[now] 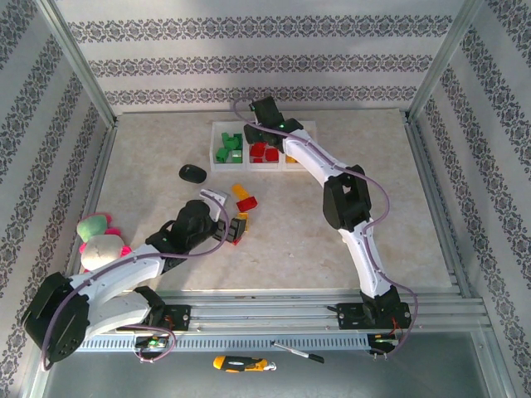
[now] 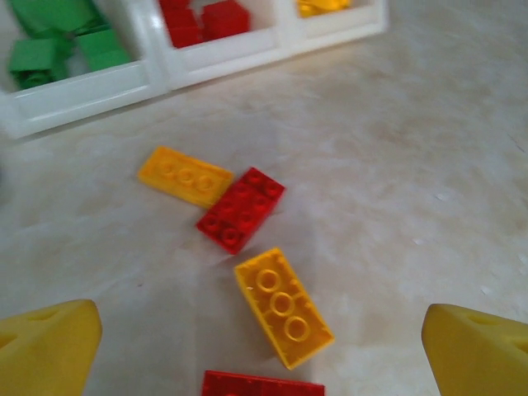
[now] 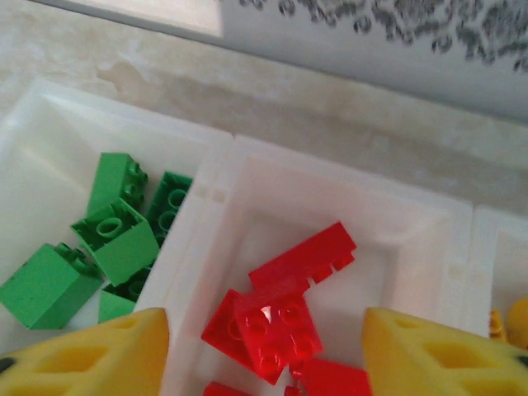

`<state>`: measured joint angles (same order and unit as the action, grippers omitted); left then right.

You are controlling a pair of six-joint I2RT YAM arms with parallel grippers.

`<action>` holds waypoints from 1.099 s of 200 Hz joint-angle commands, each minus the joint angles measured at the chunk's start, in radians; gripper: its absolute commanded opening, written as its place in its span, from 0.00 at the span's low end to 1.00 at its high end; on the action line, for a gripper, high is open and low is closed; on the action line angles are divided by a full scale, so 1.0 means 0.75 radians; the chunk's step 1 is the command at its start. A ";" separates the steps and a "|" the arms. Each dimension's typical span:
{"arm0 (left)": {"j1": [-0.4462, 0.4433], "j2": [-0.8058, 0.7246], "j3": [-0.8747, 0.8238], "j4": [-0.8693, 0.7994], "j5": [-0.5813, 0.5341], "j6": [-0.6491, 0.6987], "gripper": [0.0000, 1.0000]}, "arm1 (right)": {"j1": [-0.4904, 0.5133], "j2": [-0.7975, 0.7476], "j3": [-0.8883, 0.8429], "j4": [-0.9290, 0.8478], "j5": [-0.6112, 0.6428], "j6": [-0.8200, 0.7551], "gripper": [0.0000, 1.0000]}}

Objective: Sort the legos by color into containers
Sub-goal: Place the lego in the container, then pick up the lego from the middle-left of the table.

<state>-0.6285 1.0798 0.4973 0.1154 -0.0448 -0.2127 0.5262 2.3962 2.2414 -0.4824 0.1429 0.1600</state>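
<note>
The white three-compartment tray (image 1: 217, 163) stands at the back of the table, with green, red and yellow legos in its left, middle and right compartments. My right gripper (image 1: 265, 133) hangs over it, open; its yellow fingers (image 3: 82, 355) flank the red legos (image 3: 276, 326) lying in the middle compartment (image 3: 412, 239), with nothing held. Green legos (image 3: 115, 239) fill the compartment to the left. My left gripper (image 2: 262, 334) is wide open well above a loose yellow lego (image 2: 283, 306). Beyond it lie a red lego (image 2: 240, 209) and a flat yellow-orange lego (image 2: 184, 176); another red one (image 2: 262, 384) sits at the frame's bottom edge.
A black oval object (image 1: 192, 173) lies left of the tray. A pink-green plush toy (image 1: 101, 243) sits at the table's left edge beside my left arm. A screwdriver (image 1: 241, 363) lies below the front rail. Metal frame posts border the table.
</note>
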 commanded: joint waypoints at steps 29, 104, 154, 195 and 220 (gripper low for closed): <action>-0.011 0.101 0.229 -0.277 -0.375 -0.422 0.99 | 0.033 -0.229 -0.116 0.023 -0.001 -0.022 0.81; -0.009 0.207 0.437 -0.726 -0.492 -0.740 0.99 | 0.154 -0.785 -0.849 0.244 -0.019 -0.006 0.88; -0.011 0.279 0.568 -0.952 -0.481 -0.911 0.99 | 0.292 -1.122 -1.323 0.313 0.019 0.024 0.88; -0.013 0.383 0.644 -1.141 -0.450 -1.175 0.99 | 0.353 -1.339 -1.612 0.312 -0.009 0.133 0.88; -0.014 0.417 0.654 -1.145 -0.404 -1.299 0.99 | 0.353 -1.428 -1.738 0.310 -0.019 0.181 0.88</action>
<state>-0.6285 1.3735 0.9638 -0.6495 -0.3695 -1.0355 0.7898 1.3861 1.0058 -0.2676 0.1345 0.2344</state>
